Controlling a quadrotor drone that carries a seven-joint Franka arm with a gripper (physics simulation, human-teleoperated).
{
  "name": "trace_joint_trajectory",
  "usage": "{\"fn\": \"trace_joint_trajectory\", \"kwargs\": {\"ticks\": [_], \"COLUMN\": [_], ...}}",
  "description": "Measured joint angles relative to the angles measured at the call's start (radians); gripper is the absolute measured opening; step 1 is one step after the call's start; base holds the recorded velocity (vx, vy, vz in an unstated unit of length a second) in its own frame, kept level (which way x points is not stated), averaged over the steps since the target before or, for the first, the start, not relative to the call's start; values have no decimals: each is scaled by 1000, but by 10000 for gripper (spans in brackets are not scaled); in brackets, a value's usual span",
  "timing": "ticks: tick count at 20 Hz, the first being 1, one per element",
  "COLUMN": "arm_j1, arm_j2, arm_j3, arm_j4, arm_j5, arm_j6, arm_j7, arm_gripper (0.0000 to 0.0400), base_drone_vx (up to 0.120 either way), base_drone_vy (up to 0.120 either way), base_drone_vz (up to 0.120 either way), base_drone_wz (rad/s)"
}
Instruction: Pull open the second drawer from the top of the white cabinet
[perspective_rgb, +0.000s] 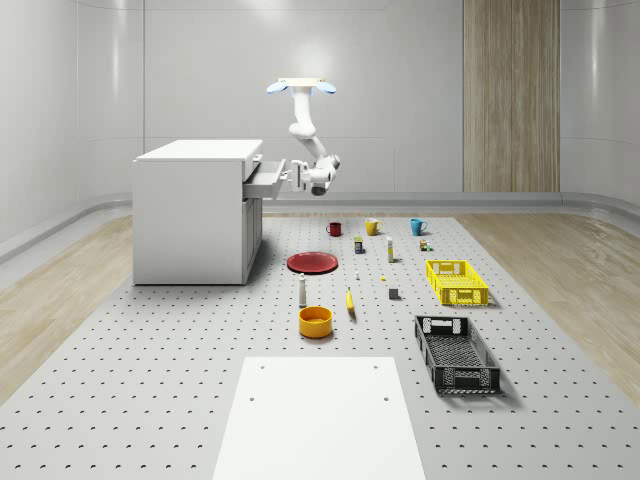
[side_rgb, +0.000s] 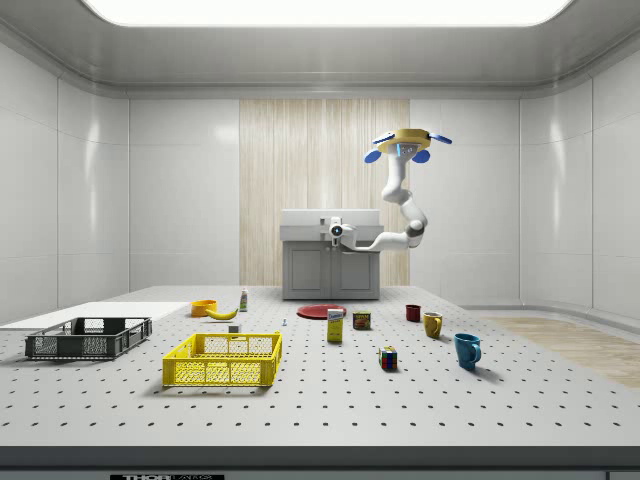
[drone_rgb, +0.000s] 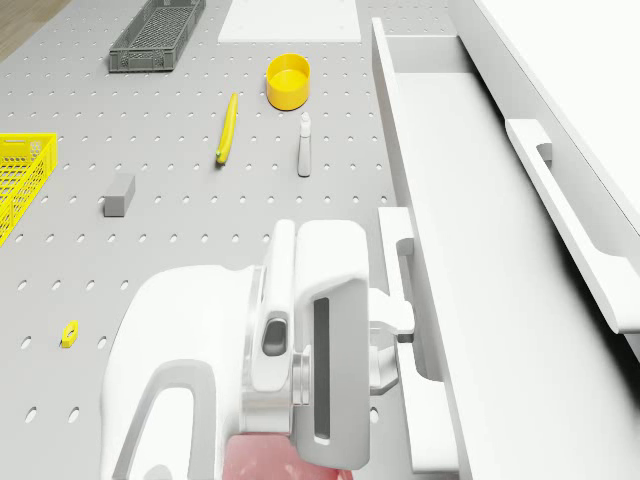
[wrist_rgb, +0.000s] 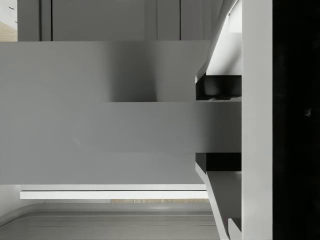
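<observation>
While our drone (perspective_rgb: 301, 87) hovers up in the air just beside the white cabinet (perspective_rgb: 192, 210), on the whole-scene view's right of it, our arm (perspective_rgb: 305, 130) bends down & back toward the cabinet front. We have our claw (drone_rgb: 403, 338) at the handle (drone_rgb: 404, 262) of the second drawer (perspective_rgb: 268, 178), w/ the fingers (drone_rgb: 382, 352) closed on that handle. That drawer sticks out partway from the cabinet front; the top drawer (drone_rgb: 570, 225) above it is shut. On the floor nearby we see a red plate (perspective_rgb: 313, 263), a yellow bowl (perspective_rgb: 315, 321), a banana (perspective_rgb: 350, 301), a small bottle (perspective_rgb: 302, 290), 3 mugs (perspective_rgb: 372, 227), a yellow crate (perspective_rgb: 456, 281) & a black crate (perspective_rgb: 456, 352).
</observation>
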Motion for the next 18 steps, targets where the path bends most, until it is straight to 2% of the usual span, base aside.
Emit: {"fn": "trace_joint_trajectory", "kwargs": {"ticks": [1,2,4,7,15,18], "arm_j1": [15,34,47,58,75,82], "arm_j2": [-27,-52,-62,-76,-120,-137], "arm_j3": [-4,-11,-27,-51,-112,-132], "arm_j4": [9,12,6,7,32,45], "arm_j5": [-38,-71,-75,-87,-147,-169], "arm_j6": [11,26,34,31,-1,-12], "arm_j7": [50,73,47,30,30,38], "arm_gripper": [224,242,199,163,131,213], "base_drone_vx": [0,0,0,0,0,0], "base_drone_vy": [0,0,0,0,0,67], "base_drone_vz": [0,0,0,0,0,0], "base_drone_wz": [0,0,0,0,0,0]}}
